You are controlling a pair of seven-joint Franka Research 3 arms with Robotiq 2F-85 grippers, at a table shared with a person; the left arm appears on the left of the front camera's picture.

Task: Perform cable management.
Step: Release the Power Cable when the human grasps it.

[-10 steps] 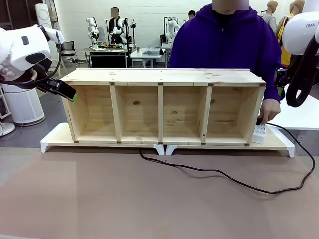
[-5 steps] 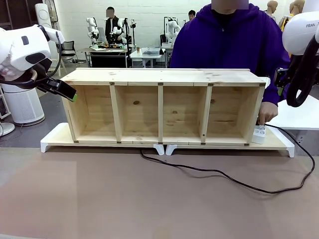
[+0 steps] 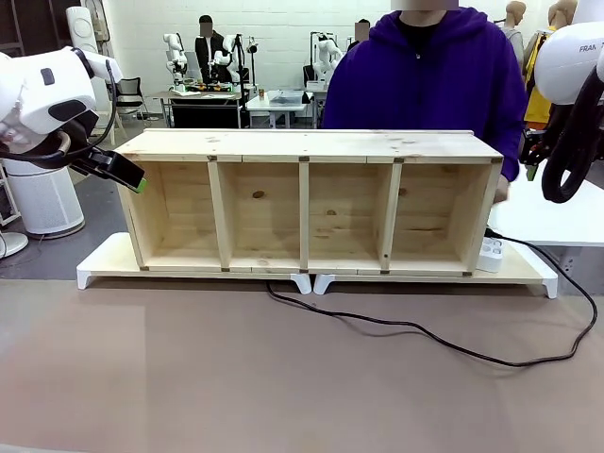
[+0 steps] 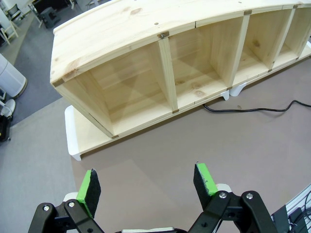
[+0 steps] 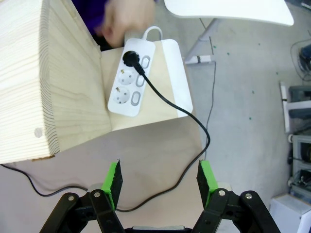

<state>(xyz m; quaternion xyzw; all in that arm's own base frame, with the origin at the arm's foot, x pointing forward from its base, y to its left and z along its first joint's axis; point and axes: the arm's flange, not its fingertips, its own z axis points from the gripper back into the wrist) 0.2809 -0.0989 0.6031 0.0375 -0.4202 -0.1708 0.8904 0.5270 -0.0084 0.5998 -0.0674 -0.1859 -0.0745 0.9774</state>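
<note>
1. We're looking at the wooden shelf unit (image 3: 311, 200) on the desk (image 3: 283, 377); all four of its compartments hold nothing.
2. The person's hand (image 5: 127, 18) has just come off the power strip (image 5: 131, 77), so we reckon the plugging-in is done.
3. The cable (image 3: 425, 332) is plugged into that strip, loose across the desk.
4. Left pincer (image 4: 148, 187) and right pincer (image 5: 159, 187) both gape, gripping nothing.

Cable (image 3: 425, 332) on table (image 3: 236, 377) before shelf unit (image 3: 307, 198), plugged into power strip (image 3: 490, 255) at right.
</note>
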